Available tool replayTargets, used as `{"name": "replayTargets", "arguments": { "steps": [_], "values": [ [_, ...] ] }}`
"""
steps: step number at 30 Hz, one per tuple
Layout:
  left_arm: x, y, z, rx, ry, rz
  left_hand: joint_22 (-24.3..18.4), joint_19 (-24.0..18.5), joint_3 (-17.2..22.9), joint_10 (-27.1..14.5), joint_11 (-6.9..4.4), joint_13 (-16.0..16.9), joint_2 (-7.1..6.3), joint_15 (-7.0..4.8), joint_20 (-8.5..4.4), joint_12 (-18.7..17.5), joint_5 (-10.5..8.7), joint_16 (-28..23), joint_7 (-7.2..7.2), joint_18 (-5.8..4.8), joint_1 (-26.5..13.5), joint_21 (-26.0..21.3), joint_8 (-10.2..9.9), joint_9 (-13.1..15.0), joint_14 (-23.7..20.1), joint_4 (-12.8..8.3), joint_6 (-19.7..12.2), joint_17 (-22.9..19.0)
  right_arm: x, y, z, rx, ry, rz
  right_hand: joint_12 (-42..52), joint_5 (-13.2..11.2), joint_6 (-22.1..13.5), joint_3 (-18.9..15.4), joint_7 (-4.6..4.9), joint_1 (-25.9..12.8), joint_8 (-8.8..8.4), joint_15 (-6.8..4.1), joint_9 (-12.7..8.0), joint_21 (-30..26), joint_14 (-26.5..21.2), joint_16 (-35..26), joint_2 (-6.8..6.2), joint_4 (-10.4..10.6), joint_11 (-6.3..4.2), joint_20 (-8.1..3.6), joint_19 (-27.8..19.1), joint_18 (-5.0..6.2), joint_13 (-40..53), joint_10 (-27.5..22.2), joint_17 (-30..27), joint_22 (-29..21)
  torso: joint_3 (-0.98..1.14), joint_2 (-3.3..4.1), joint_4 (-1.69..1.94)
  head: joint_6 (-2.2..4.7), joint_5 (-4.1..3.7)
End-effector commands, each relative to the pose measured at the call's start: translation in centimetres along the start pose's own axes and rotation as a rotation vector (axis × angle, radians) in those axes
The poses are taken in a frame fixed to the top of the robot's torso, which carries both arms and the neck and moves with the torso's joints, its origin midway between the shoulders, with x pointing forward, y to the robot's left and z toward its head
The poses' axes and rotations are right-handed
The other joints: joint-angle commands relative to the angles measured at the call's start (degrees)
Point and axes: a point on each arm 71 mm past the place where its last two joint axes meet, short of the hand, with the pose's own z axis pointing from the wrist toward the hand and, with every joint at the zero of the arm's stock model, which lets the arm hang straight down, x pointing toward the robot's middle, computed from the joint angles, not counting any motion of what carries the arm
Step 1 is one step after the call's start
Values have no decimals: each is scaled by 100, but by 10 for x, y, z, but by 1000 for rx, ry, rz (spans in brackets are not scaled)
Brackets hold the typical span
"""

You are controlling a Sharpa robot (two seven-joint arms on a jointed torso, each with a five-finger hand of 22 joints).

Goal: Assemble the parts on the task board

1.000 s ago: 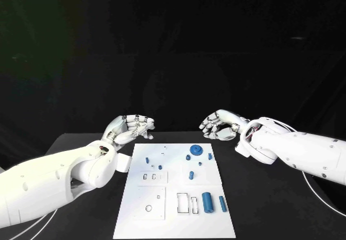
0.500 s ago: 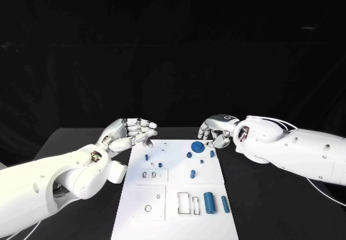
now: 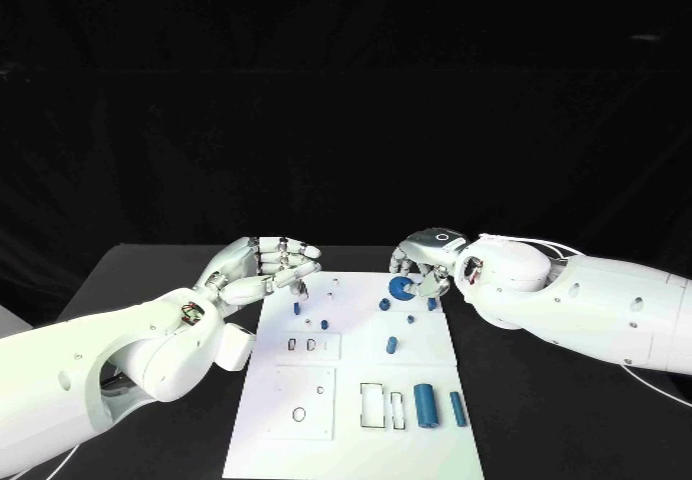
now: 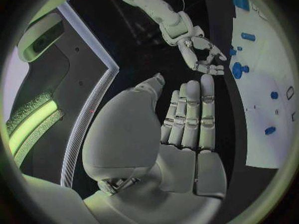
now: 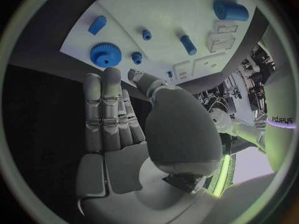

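Task board (image 3: 353,400) on black table (image 3: 548,400), both hands at its far end.
Left hand (image 3: 267,268) at far left corner, fingers curled, holding nothing. Right hand (image 3: 423,268) above blue gear (image 3: 398,289) near far right corner, fingers together, nothing gripped. Blue cylinder (image 3: 426,401) and pin (image 3: 457,408) lie near right edge.

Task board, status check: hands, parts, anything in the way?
Left hand and right hand hold nothing, hovering at the task board's far end. Blue gear loose beside right fingers. Nothing in the way.

Lighting: dark surroundings; task board (image 3: 353,400) brightly lit, glaring white; green-tinged arms. Wrist views: strong fisheye bending, dark circular frame.
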Motion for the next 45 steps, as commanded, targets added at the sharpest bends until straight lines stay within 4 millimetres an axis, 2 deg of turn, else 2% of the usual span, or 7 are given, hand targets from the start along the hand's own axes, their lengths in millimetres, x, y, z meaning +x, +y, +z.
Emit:
{"name": "replayTargets", "arguments": {
  "steps": [1,6,11,16,20,23,45],
  "values": [
    [2,-2,1,3,25,-2,25,-55,-47,-64,9,11,11,4,21,-23,-24,-31,52,16,-72,55,-23,16,-62,13,-65,4,0,4,3,11,-2,-27,-21,-29,-40,-8,17,3,-34,5,10,29,30,39,-50,41,15,0,45,-104,4,-44,14,20,-6,43,29,9,-6],
    [1,-3,3,4,19,2,103,-222,-98,-225,73,24,39,72,79,-32,-20,-310,112,17,-45,158,-50,72,-314,19,-193,-104,6,7,6,8,30,-6,-18,-78,-52,-48,9,-17,-44,6,28,80,35,120,-28,105,10,-2,112,-120,8,-70,54,119,-4,58,33,1,-25],
    [-1,-3,4,4,15,6,116,-307,-121,-307,103,29,68,103,114,-15,-25,-432,143,19,-27,172,-56,104,-407,19,-257,-161,10,12,7,1,48,22,-3,-104,-14,-75,44,54,-29,22,111,756,189,629,-6,216,33,-4,709,-292,16,17,281,1172,-4,51,25,-32,-20],
    [-1,-4,5,3,15,8,118,-312,-123,-315,105,29,71,106,118,-12,-25,-444,146,20,-25,176,-55,107,-416,19,-262,-166,14,14,10,0,59,32,-7,-102,-14,-42,49,116,-29,32,166,989,233,1215,-8,272,41,-1,891,-346,12,36,696,1542,-6,59,34,-40,-21],
    [-2,-4,5,3,15,9,119,-312,-123,-316,106,29,72,106,118,-12,-25,-445,146,20,-25,177,-55,108,-416,19,-263,-167,18,13,11,9,65,32,-12,-99,2,-38,40,107,-21,32,183,1017,223,1314,-9,298,41,0,910,-352,10,30,759,1588,-4,64,41,-48,-12],
    [-2,-5,5,4,14,10,121,-311,-124,-319,107,29,75,106,119,-11,-25,-446,147,21,-27,181,-55,109,-414,21,-265,-167,20,13,12,12,68,27,-23,-88,9,-44,-8,106,-16,29,206,727,57,1087,-27,327,24,2,674,-273,3,-38,459,1165,-5,66,34,-66,2],
    [-2,-8,6,11,13,14,129,-309,-130,-339,111,29,88,112,125,-10,-25,-460,150,22,-36,198,-55,116,-424,31,-274,-174,32,20,18,10,81,29,-3,-91,56,-5,-37,86,9,0,248,857,67,1264,54,418,-8,-18,785,-309,10,-34,566,1401,-8,100,42,-127,27]
  ]
}}
